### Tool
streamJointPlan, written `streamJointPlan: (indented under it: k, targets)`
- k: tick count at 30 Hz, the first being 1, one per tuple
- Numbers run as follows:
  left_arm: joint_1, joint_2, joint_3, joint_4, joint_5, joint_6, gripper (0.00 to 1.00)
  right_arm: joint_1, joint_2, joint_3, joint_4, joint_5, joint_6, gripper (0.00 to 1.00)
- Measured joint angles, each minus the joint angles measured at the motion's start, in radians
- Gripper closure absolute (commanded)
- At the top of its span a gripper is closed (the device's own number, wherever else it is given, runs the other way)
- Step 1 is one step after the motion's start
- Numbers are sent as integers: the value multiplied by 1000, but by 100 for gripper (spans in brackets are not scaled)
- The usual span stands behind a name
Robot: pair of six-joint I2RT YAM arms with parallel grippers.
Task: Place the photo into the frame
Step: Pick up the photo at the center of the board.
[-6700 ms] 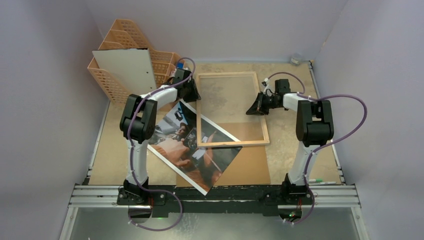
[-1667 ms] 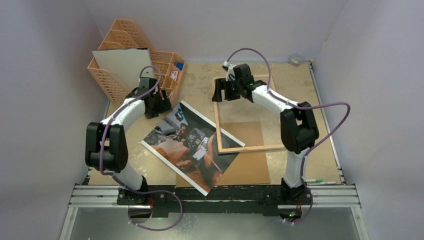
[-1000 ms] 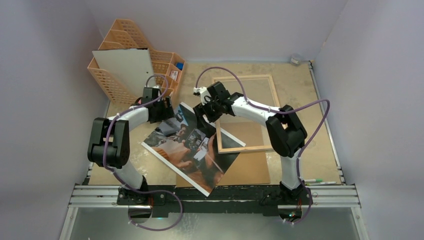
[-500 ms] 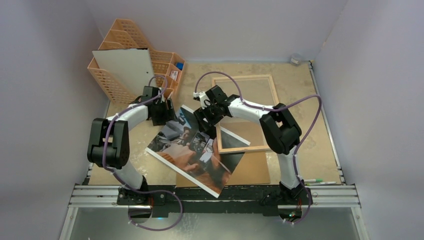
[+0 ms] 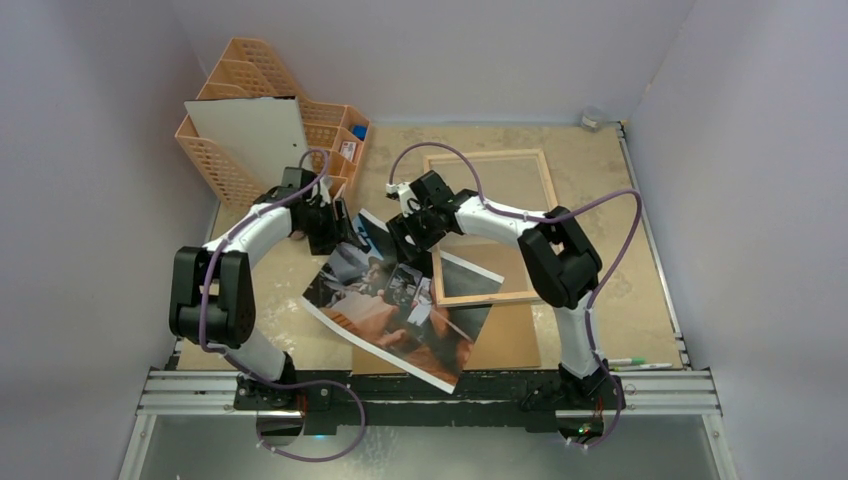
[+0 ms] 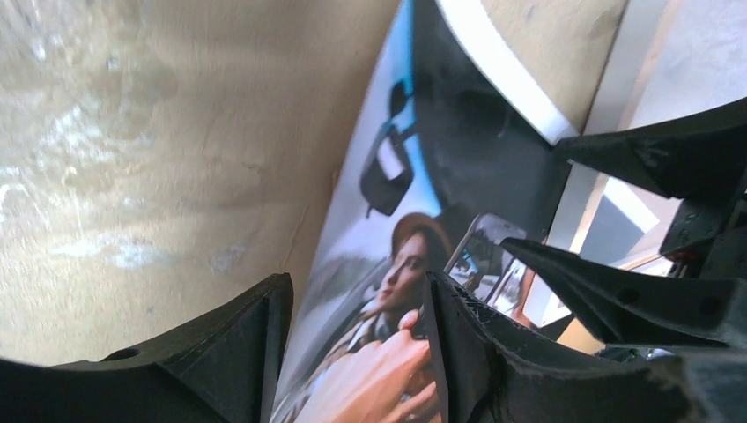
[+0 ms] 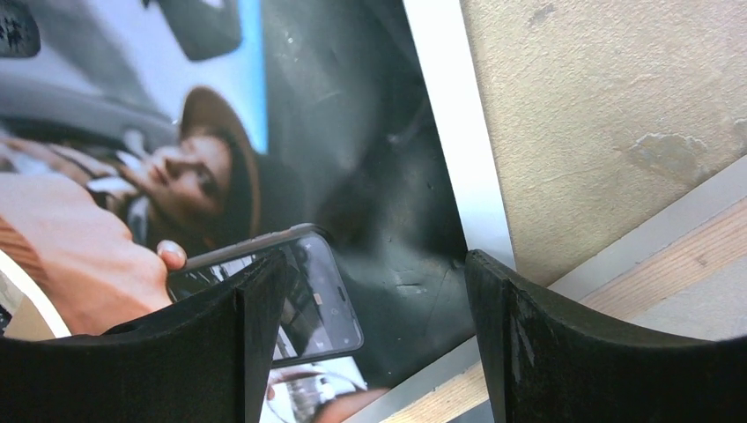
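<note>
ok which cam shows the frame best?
Top external: nearly the whole frame outline shows. Right wrist catches only a strip of one wood rail; left wrist, at most a pale sliver.

Nothing legible turns up in any view. The photo [image 5: 395,300] carries no caption. The phone screen [image 7: 308,304] pictured on it shows a blurred image and a few small icons. A few pale marks sit on the pictured mirror [image 7: 13,26] (at the top-left corner of the right wrist view), too small to make out as letters. In the organiser [image 5: 210,160], a small white-and-red item [image 5: 347,150] looks printed, but it is too tiny to read.
</note>
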Motion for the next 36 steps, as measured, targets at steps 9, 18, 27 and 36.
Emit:
streamJointPlan:
  k: [9,18,27,36]
  targets:
    - [8,32,23,-162,-52,-3,59,2,19,13,19,16,13,25]
    - [11,37,33,-175,47,24,78,3,23,16,26,26,17,25]
    - [11,39,120,-205,117,67,100,1,22,22,21,13,20,24]
    - [11,-13,251,-314,3,124,100,-24,-111,-1,61,123,128,19]
